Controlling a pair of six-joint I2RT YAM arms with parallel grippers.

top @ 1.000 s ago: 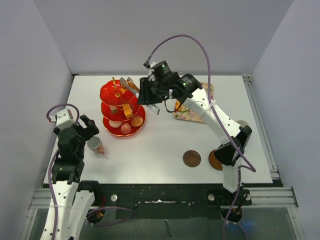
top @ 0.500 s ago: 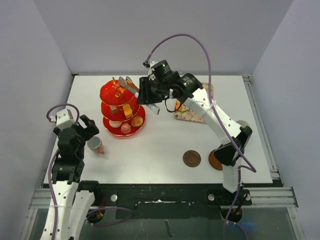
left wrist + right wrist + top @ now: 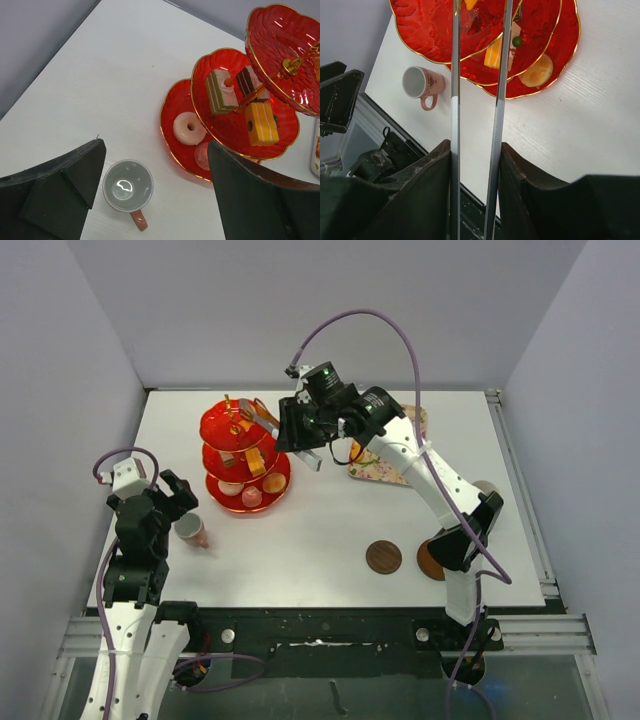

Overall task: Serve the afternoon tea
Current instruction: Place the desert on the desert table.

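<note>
The red three-tier stand (image 3: pixel 245 455) with a gold handle stands at the back left and carries small cakes on its lower tiers (image 3: pixel 220 92). My right gripper (image 3: pixel 300 432) is shut on a pair of metal tongs (image 3: pixel 455 100). The tong tips reach over the top tier, and an orange sweet (image 3: pixel 470 4) shows between them. A pink cup (image 3: pixel 190 530) stands upright on the table left of the stand. My left gripper (image 3: pixel 155 185) hangs open above the cup (image 3: pixel 128 185), apart from it. Two round brown saucers (image 3: pixel 383 557) lie at the front right.
A patterned board (image 3: pixel 385 468) with sweets lies behind the right arm at the back right. The second saucer (image 3: pixel 430 560) is partly hidden by the right arm's base. The table's left edge runs close beside the left arm.
The right gripper has barely moved the tongs, still over the stand's top tier. The left arm and the cup have not moved.
</note>
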